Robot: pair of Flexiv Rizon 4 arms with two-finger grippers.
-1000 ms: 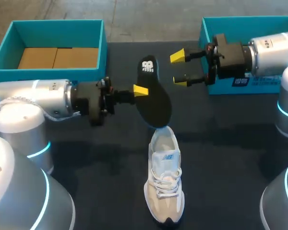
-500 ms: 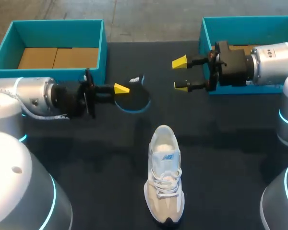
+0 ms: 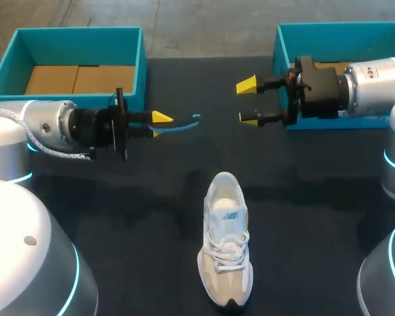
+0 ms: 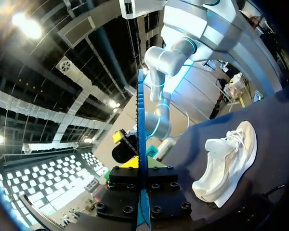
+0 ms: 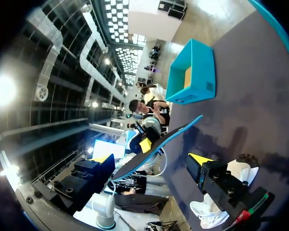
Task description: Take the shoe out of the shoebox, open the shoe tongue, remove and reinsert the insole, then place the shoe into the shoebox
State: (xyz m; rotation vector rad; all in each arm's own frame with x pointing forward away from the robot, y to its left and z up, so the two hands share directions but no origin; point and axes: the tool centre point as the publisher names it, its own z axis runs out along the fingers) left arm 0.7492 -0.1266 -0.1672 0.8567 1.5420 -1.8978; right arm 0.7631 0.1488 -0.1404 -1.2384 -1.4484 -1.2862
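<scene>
On your table (image 3: 316,217): one shoe (image 3: 225,247), two boxes (image 3: 79,46). Your left claw (image 3: 159,125) pinches one insole (image 3: 184,125); your right claw (image 3: 248,102) is wide open, empty.

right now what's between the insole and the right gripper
Nothing: the head view shows only bare table between the insole, clamped in the left gripper, and the open right gripper. The white sneaker lies off that line.

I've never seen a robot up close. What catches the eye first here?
A white shoe lies alone mid-table. Beyond it, the left gripper holds a thin insole edge-on. The right gripper hangs open, facing it from the other side.
</scene>
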